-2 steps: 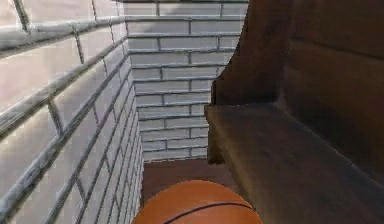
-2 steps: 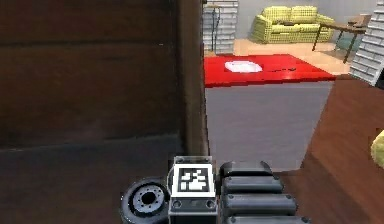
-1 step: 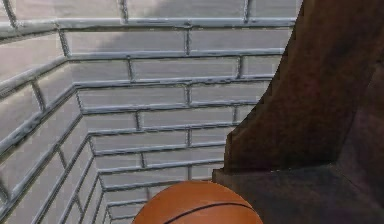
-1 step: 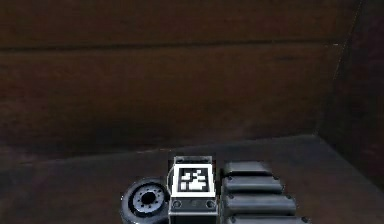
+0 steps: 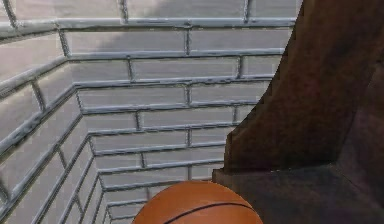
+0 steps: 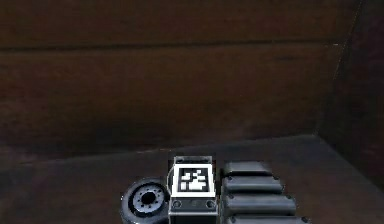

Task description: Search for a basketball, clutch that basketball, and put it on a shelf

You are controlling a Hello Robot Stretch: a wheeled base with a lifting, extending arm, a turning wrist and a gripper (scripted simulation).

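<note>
Broadly, a pale brick wall (image 5: 120, 90) takes up the left and middle of the forward view, and a tall dark wooden piece of furniture (image 5: 320, 100) stands against it on the right. In the arm side view dark wood forms what I read as a shelf (image 6: 110, 160), with a flat board lying nearer, a back panel (image 6: 180, 80) rising at the far side and an upright side wall (image 6: 362, 90) on the right. The basketball (image 5: 197, 205), orange with dark seams, sits at the near bottom edge of the forward view, just left of the furniture's lower corner; what it rests on is hidden. Nearest in the arm side view are the arm's dark ribbed blocks (image 6: 255, 192), a white marker square (image 6: 195, 180) and, left of it, the gripper (image 6: 146, 203) as a round dark body. Its fingers cannot be made out, so how they stand and whether it holds anything cannot be told. I judge the search done and the work to lie between grasp and placing. The next move calls for a sure hold on the ball, then lifting and reaching so that it clears the board's edge before being set down.
</note>
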